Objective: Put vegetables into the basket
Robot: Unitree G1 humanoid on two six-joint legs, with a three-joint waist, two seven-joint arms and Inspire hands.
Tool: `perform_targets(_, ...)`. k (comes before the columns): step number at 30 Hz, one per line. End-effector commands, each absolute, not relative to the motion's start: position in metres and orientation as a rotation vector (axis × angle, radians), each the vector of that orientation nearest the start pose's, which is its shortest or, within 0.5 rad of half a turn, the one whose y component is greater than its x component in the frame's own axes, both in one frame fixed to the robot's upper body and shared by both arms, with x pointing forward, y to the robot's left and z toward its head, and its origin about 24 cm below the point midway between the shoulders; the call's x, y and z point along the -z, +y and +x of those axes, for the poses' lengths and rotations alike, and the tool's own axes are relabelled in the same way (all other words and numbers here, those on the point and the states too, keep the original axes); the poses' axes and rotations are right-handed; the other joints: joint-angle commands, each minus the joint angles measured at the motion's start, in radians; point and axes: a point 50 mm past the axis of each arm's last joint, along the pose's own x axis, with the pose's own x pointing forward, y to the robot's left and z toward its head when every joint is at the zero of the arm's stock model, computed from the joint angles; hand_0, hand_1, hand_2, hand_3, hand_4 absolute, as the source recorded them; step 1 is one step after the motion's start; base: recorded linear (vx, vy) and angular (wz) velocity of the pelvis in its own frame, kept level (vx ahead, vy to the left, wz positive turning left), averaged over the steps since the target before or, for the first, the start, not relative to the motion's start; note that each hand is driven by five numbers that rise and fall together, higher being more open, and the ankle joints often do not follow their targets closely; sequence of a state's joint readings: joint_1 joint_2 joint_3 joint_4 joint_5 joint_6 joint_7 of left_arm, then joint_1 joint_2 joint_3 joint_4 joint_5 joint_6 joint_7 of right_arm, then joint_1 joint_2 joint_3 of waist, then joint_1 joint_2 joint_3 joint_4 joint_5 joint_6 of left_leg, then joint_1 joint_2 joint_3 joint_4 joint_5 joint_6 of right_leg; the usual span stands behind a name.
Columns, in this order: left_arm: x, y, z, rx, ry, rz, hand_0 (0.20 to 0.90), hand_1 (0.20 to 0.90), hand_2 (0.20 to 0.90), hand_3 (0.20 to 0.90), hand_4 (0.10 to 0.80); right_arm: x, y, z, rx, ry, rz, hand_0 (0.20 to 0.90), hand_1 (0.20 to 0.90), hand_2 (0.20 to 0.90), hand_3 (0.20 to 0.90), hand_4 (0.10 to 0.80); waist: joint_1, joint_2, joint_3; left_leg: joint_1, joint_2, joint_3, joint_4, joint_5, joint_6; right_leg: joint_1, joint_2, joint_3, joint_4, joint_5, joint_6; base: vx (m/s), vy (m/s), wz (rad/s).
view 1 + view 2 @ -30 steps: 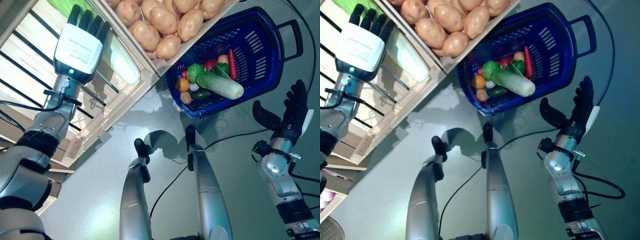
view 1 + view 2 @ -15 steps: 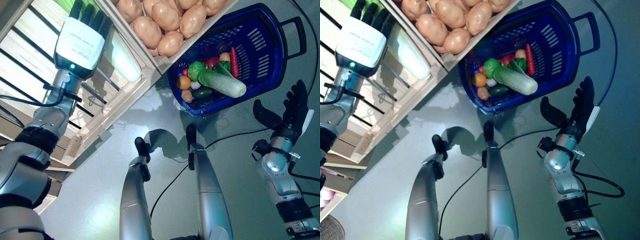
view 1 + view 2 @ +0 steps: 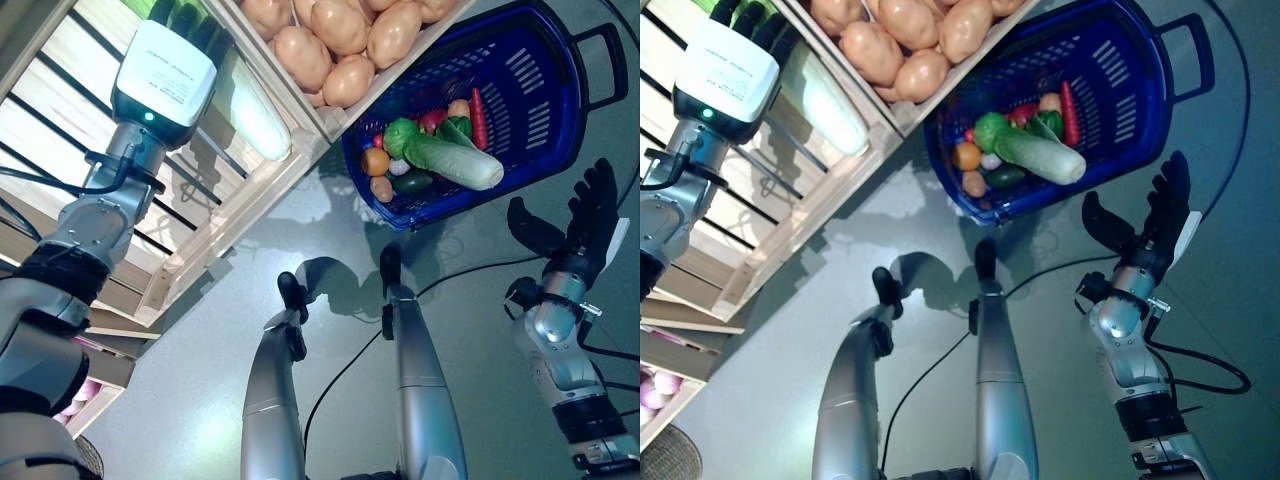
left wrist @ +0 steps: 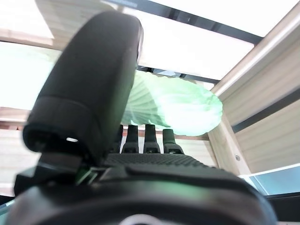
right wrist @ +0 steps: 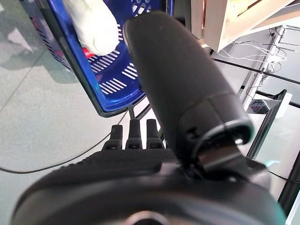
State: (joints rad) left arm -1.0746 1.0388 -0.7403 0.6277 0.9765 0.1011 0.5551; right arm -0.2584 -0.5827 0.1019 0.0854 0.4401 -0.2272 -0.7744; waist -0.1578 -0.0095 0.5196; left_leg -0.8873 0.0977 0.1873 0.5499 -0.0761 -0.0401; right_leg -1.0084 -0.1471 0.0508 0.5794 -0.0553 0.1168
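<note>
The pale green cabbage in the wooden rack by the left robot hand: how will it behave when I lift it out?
The cabbage is long and rounded, so it may roll on the rack's slats if nudged. Its leafy, ribbed surface probably gives somewhat under a squeeze. The left robot hand is open beside it, and the cabbage looks wide for that hand, so it could slip.

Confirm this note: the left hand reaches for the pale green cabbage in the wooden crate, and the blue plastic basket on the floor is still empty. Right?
Not quite. The blue plastic basket is not empty: the left eye view shows several vegetables in it. The rest holds: the left hand reaches for the pale green cabbage in the wooden crate.
</note>
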Motion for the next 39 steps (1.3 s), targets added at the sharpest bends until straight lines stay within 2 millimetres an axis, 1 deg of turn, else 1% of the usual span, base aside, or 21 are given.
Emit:
perform_targets(1, -0.297, 0.285, 0.366, -0.579, -0.442, 2.207, 0.900, 0.900, 0.900, 0.900, 0.800, -0.191, -0.275, 0.271, 0.673, -0.630, -0.008, 0.900, 0.900, 0.900, 0.900, 0.800, -0.068, 0.030, 0.000, 0.004, -0.022, 0.020, 0.014, -0.035, 0.001, 0.058, 0.018, -0.027, -0.021, 0.011, -0.020, 0.018, 0.007, -0.04)
perform_targets(5, -0.294, 0.283, 0.367, -0.568, -0.429, 2.204, 0.900, 0.900, 0.900, 0.900, 0.800, -0.192, -0.274, 0.271, 0.674, -0.640, -0.011, 0.900, 0.900, 0.900, 0.900, 0.800, -0.071, 0.032, 0.000, 0.004, -0.019, 0.026, 0.016, -0.035, 0.000, 0.059, 0.016, -0.027, -0.024, 0.009, -0.024, 0.003, 0.000, -0.01)
perform_targets(7, -0.293, 0.282, 0.367, -0.585, -0.434, 2.188, 0.900, 0.900, 0.900, 0.900, 0.800, -0.192, -0.273, 0.270, 0.675, -0.645, -0.015, 0.900, 0.900, 0.900, 0.900, 0.800, -0.071, 0.035, 0.000, 0.013, -0.025, 0.022, 0.008, -0.032, -0.002, 0.067, 0.021, -0.023, -0.028, 0.009, -0.023, 0.000, 0.000, 0.00)
perform_targets(11, -0.294, 0.284, 0.366, -0.609, -0.444, 2.158, 0.900, 0.900, 0.900, 0.900, 0.800, -0.192, -0.273, 0.270, 0.675, -0.642, -0.009, 0.900, 0.900, 0.900, 0.900, 0.800, -0.069, 0.032, 0.000, 0.005, -0.020, 0.022, 0.014, -0.031, -0.001, 0.063, 0.017, -0.026, -0.030, 0.010, -0.024, 0.000, 0.000, 0.00)
perform_targets(14, -0.291, 0.284, 0.367, -0.563, -0.420, 2.151, 0.900, 0.900, 0.900, 0.900, 0.800, -0.192, -0.274, 0.270, 0.673, -0.643, -0.002, 0.900, 0.900, 0.900, 0.900, 0.800, -0.067, 0.032, 0.000, 0.007, -0.018, 0.023, 0.012, -0.030, -0.001, 0.064, 0.016, -0.031, -0.030, 0.009, -0.024, 0.000, 0.000, 0.00)
perform_targets(15, -0.288, 0.286, 0.368, -0.523, -0.363, 2.135, 0.900, 0.900, 0.900, 0.900, 0.800, -0.192, -0.273, 0.270, 0.673, -0.643, -0.004, 0.900, 0.900, 0.900, 0.900, 0.800, -0.067, 0.032, 0.000, 0.008, -0.019, 0.023, 0.009, -0.029, -0.001, 0.065, 0.017, -0.032, -0.033, 0.010, -0.024, 0.000, 0.000, 0.00)
perform_targets(16, -0.288, 0.286, 0.368, -0.523, -0.363, 2.135, 0.900, 0.900, 0.900, 0.900, 0.800, -0.192, -0.273, 0.270, 0.673, -0.643, -0.004, 0.900, 0.900, 0.900, 0.900, 0.800, -0.067, 0.032, 0.000, 0.008, -0.019, 0.023, 0.009, -0.029, -0.001, 0.065, 0.017, -0.032, -0.033, 0.010, -0.024, 0.000, 0.000, 0.00)
perform_targets(17, -0.276, 0.291, 0.371, -0.436, -0.211, 2.134, 0.900, 0.900, 0.900, 0.900, 0.800, -0.190, -0.273, 0.270, 0.674, -0.639, 0.002, 0.900, 0.900, 0.900, 0.900, 0.800, -0.066, 0.033, 0.000, 0.005, -0.020, 0.022, 0.007, -0.026, -0.001, 0.063, 0.018, -0.033, -0.033, 0.011, -0.025, 0.000, 0.000, 0.00)
perform_targets(18, -0.274, 0.291, 0.371, -0.426, -0.188, 2.129, 0.900, 0.900, 0.900, 0.900, 0.800, -0.190, -0.273, 0.270, 0.674, -0.639, 0.000, 0.900, 0.900, 0.900, 0.900, 0.800, -0.065, 0.033, 0.000, 0.006, -0.021, 0.022, 0.005, -0.025, -0.001, 0.063, 0.018, -0.034, -0.033, 0.011, -0.024, 0.000, 0.000, 0.00)
perform_targets(19, -0.266, 0.294, 0.373, -0.391, -0.104, 2.106, 0.900, 0.900, 0.900, 0.900, 0.800, -0.191, -0.272, 0.270, 0.674, -0.640, -0.002, 0.900, 0.900, 0.900, 0.900, 0.800, -0.065, 0.034, 0.000, 0.010, -0.023, 0.022, -0.001, -0.022, 0.001, 0.067, 0.017, -0.036, -0.038, 0.013, -0.024, 0.000, 0.000, 0.00)
perform_targets(21, -0.263, 0.296, 0.373, -0.399, -0.041, 2.102, 0.900, 0.900, 0.900, 0.900, 0.800, -0.193, -0.271, 0.271, 0.675, -0.644, -0.001, 0.900, 0.900, 0.900, 0.900, 0.800, -0.064, 0.033, 0.000, 0.011, -0.023, 0.022, -0.005, -0.019, 0.000, 0.069, 0.016, -0.037, -0.041, 0.014, -0.023, 0.000, 0.000, 0.00)
perform_targets(27, -0.265, 0.304, 0.371, -0.429, 0.126, 2.082, 0.900, 0.900, 0.900, 0.900, 0.800, -0.195, -0.271, 0.270, 0.662, -0.640, 0.008, 0.900, 0.900, 0.900, 0.900, 0.800, -0.062, 0.026, 0.000, 0.020, -0.021, 0.018, -0.014, -0.012, 0.000, 0.084, 0.014, -0.045, -0.053, 0.016, -0.024, -0.002, -0.005, 0.00)
perform_targets(29, -0.258, 0.310, 0.369, -0.415, 0.240, 2.057, 0.900, 0.900, 0.900, 0.900, 0.800, -0.194, -0.269, 0.270, 0.661, -0.639, 0.012, 0.900, 0.900, 0.900, 0.900, 0.800, -0.057, 0.028, 0.000, 0.025, -0.022, 0.013, -0.018, -0.010, -0.001, 0.093, 0.013, -0.049, -0.055, 0.014, -0.025, -0.003, -0.015, 0.00)
perform_targets(33, -0.248, 0.318, 0.366, -0.372, 0.410, 2.012, 0.900, 0.900, 0.900, 0.900, 0.800, -0.194, -0.266, 0.270, 0.660, -0.637, 0.011, 0.900, 0.900, 0.900, 0.900, 0.800, -0.051, 0.028, 0.000, 0.031, -0.023, 0.009, -0.024, -0.007, 0.000, 0.103, 0.012, -0.056, -0.060, 0.013, -0.027, -0.002, -0.011, -0.02)
perform_targets(35, -0.245, 0.320, 0.364, -0.382, 0.441, 2.029, 0.900, 0.900, 0.900, 0.900, 0.800, -0.194, -0.266, 0.270, 0.662, -0.635, 0.015, 0.900, 0.900, 0.900, 0.900, 0.800, -0.048, 0.029, 0.000, 0.028, -0.024, 0.004, -0.021, -0.007, -0.002, 0.102, 0.011, -0.057, -0.055, 0.010, -0.028, -0.007, -0.025, -0.03)
perform_targets(36, -0.246, 0.319, 0.364, -0.402, 0.411, 2.024, 0.900, 0.900, 0.900, 0.900, 0.800, -0.194, -0.265, 0.270, 0.662, -0.634, 0.017, 0.900, 0.900, 0.900, 0.900, 0.800, -0.046, 0.029, 0.000, 0.027, -0.023, 0.003, -0.021, -0.007, -0.002, 0.103, 0.010, -0.059, -0.055, 0.009, -0.028, -0.008, -0.026, -0.06)
perform_targets(39, -0.260, 0.314, 0.363, -0.497, 0.318, 2.043, 0.900, 0.900, 0.900, 0.900, 0.800, -0.195, -0.265, 0.270, 0.661, -0.632, 0.024, 0.900, 0.900, 0.900, 0.900, 0.800, -0.043, 0.027, 0.000, 0.028, -0.021, 0.002, -0.019, -0.008, 0.000, 0.105, 0.011, -0.060, -0.053, 0.007, -0.029, -0.007, -0.021, -0.13)
